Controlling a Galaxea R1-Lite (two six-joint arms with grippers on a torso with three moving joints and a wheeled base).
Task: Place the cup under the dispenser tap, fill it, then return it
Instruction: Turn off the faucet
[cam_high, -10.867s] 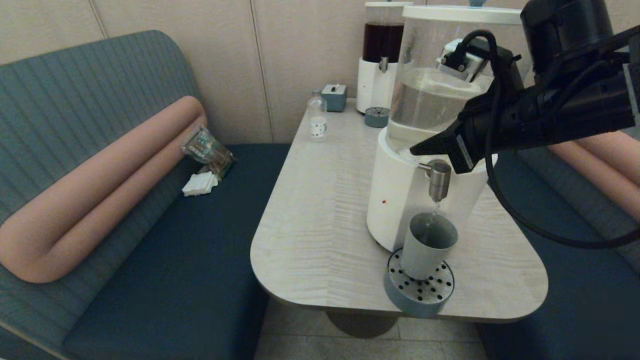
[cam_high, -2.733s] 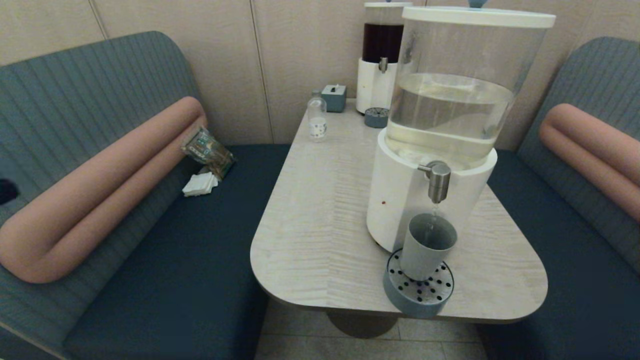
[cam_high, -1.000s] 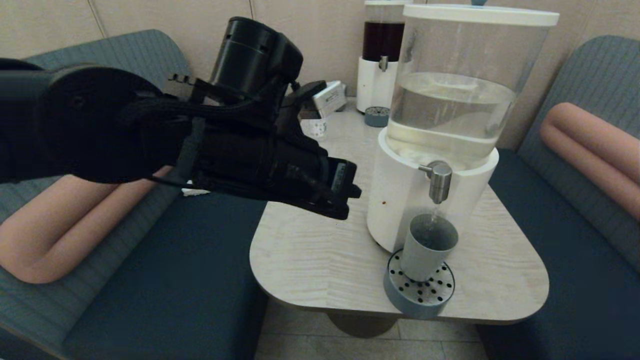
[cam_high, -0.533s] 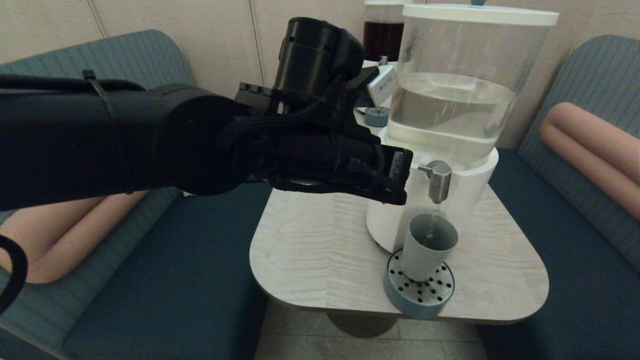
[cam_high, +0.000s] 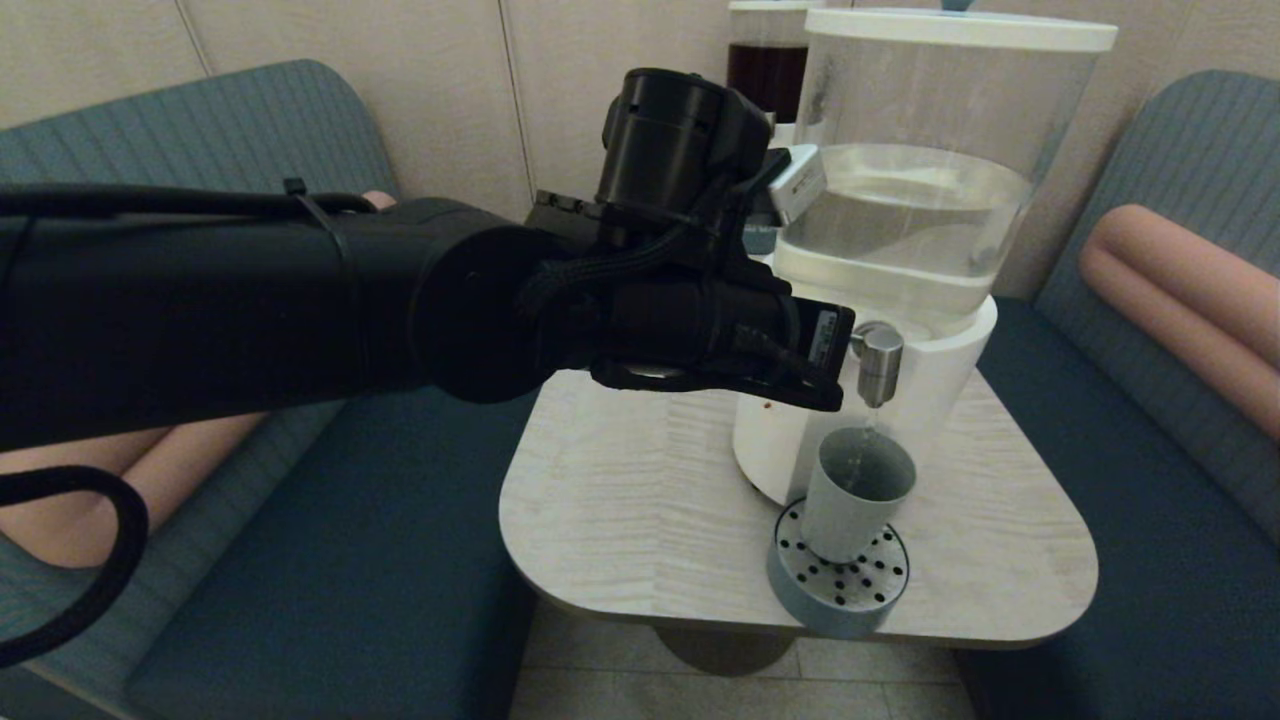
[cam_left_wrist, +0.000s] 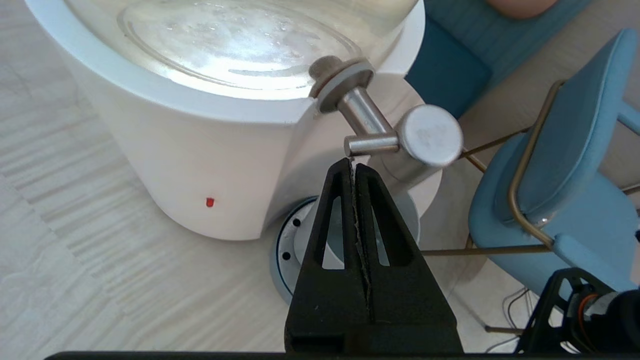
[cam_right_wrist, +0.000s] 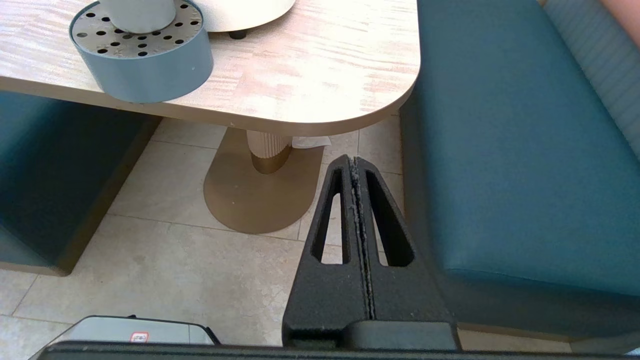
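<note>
The grey-blue cup (cam_high: 855, 495) stands upright on the round perforated drip tray (cam_high: 838, 590), directly under the steel dispenser tap (cam_high: 880, 365). A thin stream of clear liquid falls from the tap into it. My left gripper (cam_high: 832, 398) is shut and empty, its tip just left of the tap. In the left wrist view the left gripper (cam_left_wrist: 354, 167) almost touches the tap's short side lever (cam_left_wrist: 372, 145); the cup (cam_left_wrist: 408, 219) shows behind the fingers. My right gripper (cam_right_wrist: 354, 162) hangs shut and empty over the floor beside the table, below the drip tray (cam_right_wrist: 145, 60).
The large clear-tank dispenser (cam_high: 900, 200) stands on the pale wooden table (cam_high: 640, 480). A smaller dark-liquid dispenser (cam_high: 765, 75) is at the back. Blue benches with pink bolsters flank the table. A blue chair (cam_left_wrist: 565, 175) stands beyond the table. My left arm hides the table's back left.
My left arm has swung in from the left and moved right, bringing its shut tip up to the tap. The cup has stayed under the stream.
</note>
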